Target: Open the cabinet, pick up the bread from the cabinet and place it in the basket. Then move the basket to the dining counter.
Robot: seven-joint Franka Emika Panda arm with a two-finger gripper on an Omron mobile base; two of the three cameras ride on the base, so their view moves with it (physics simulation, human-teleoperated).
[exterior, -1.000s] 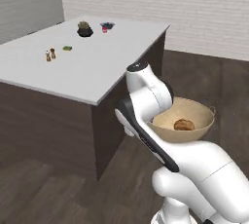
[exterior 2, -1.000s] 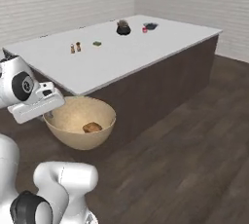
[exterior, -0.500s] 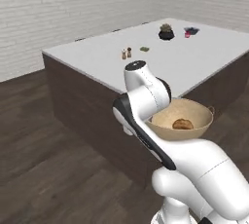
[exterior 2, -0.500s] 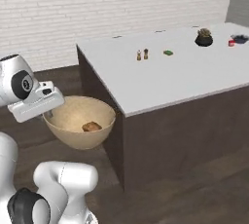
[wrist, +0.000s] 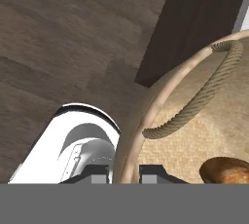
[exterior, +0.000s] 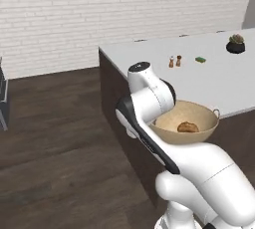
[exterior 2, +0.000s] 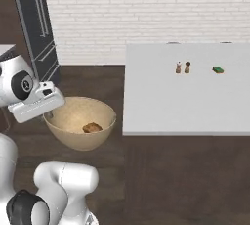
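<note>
The tan round basket (exterior: 201, 118) hangs in the air over the dark wood floor, just off the near edge of the dining counter (exterior: 209, 81). My gripper (wrist: 125, 173) is shut on the basket's rim (wrist: 160, 89), one fingertip (wrist: 99, 173) outside it and one inside. The golden-brown bread (exterior: 188, 127) lies on the basket's bottom. From the right base, the basket (exterior 2: 73, 119) with the bread (exterior 2: 92, 127) hangs left of the pale counter top (exterior 2: 166, 101). A rope loop handle (wrist: 194, 106) rests on the rim beside the bread (wrist: 228, 169). The cabinet is partly in view at the left.
Two small shakers (exterior: 175, 61), a green sponge (exterior: 200, 59) and a dark potted plant (exterior: 235, 45) stand on the counter's far part. A tall dark unit with silver bars (exterior 2: 34, 21) rises at the left. A white brick wall (exterior 2: 146, 9) is behind, with wood floor (exterior: 55, 138) to the left.
The whole scene has swung with the base: the counter has slid to the right and its corner is now near. The basket stays in my gripper with the bread inside.
</note>
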